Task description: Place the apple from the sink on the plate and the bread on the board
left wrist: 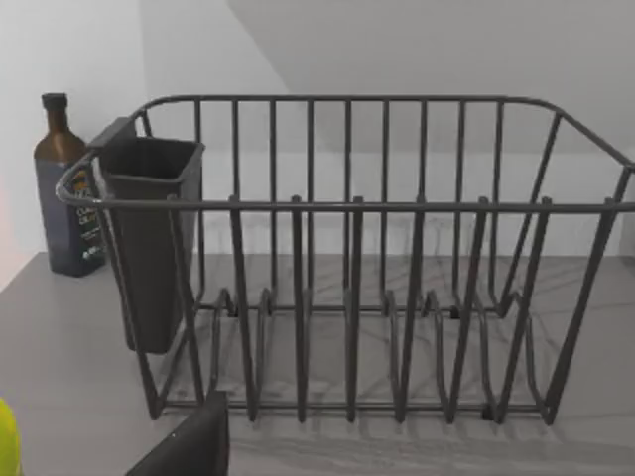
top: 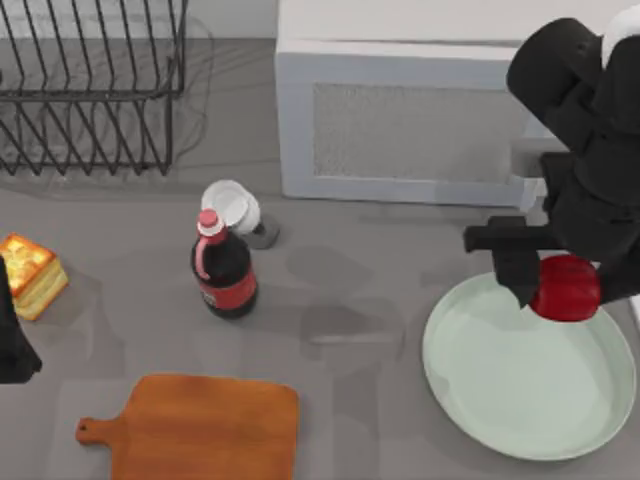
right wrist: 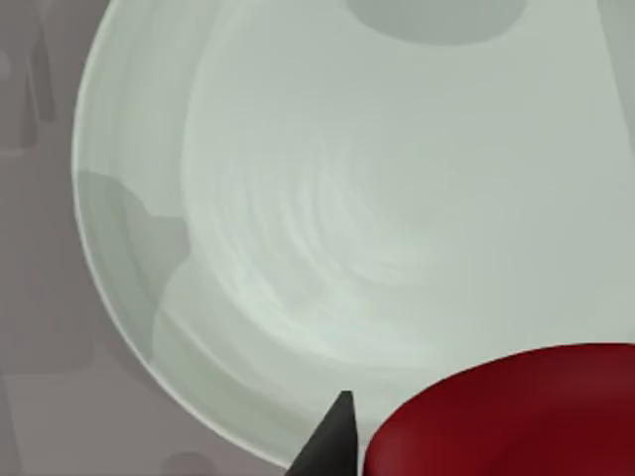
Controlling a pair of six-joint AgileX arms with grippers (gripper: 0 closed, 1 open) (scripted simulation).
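Neither job done: right claw (top: 560,285) clamps the apple (top: 566,288) above the plate (top: 520,400); bread (top: 30,272) waits off the board (top: 200,428).

- The right arm reaches in from the top view's upper right corner — bulky black links folded downward toward the right side of the table.
- The right gripper (top: 560,285) points down, its dark fingers closed around the apple (top: 566,287), holding it aloft.
- A black fingertip (right wrist: 332,441) shows beside the apple in the right wrist view.
- The left arm sits at the table's left edge, low and parked.
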